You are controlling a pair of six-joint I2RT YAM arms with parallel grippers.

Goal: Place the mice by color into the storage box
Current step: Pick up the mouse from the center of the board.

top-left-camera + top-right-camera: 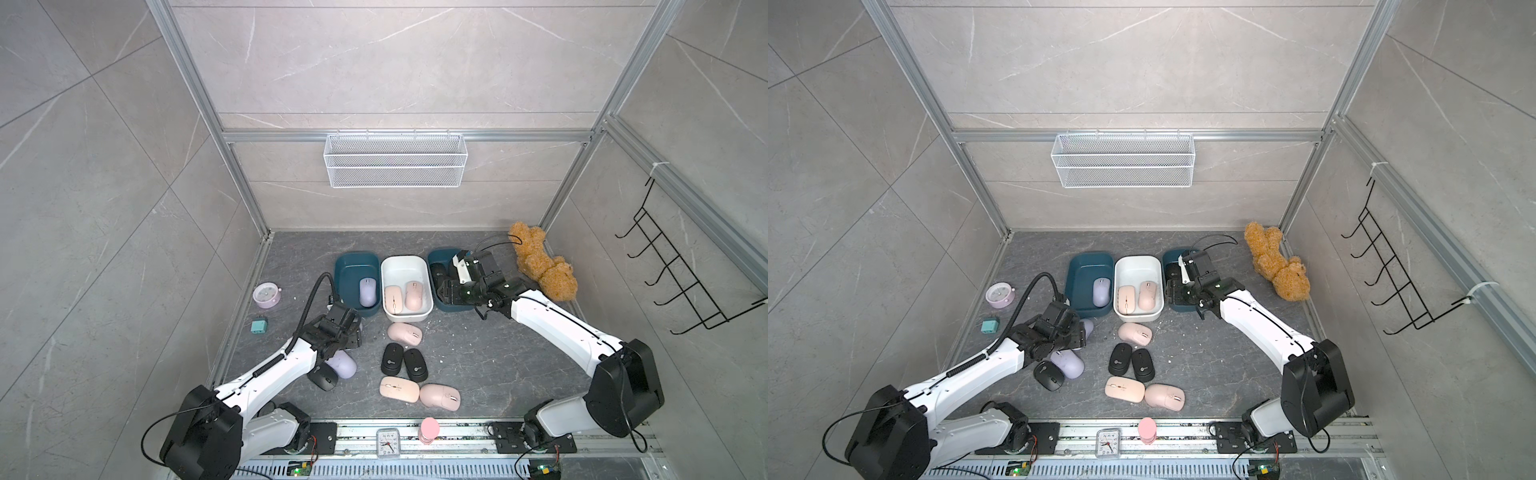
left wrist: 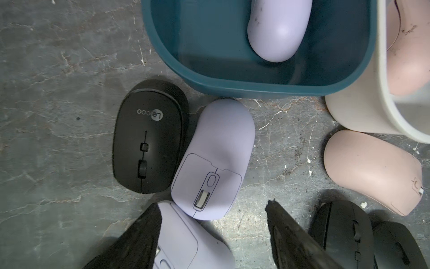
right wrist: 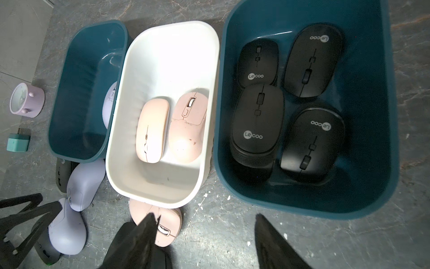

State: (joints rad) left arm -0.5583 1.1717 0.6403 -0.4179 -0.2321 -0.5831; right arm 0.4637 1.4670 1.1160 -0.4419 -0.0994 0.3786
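Mice (image 1: 392, 360) lie loose on the bench (image 1: 478, 353), smooth matte ovals with scroll wheels; black mice (image 3: 258, 121) fill the right teal box (image 3: 302, 207), and two pink mice (image 3: 186, 130) lie in the white box (image 3: 149, 193). Left tool (image 2: 213, 203), spread, is above the lavender mice (image 2: 186, 240), touching none; right tool (image 3: 204, 215) hangs spread, empty.

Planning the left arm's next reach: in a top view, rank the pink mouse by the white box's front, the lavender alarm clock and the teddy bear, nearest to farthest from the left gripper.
From the left gripper:
1. pink mouse, close on its right.
2. lavender alarm clock, off to its left.
3. teddy bear, far right corner.
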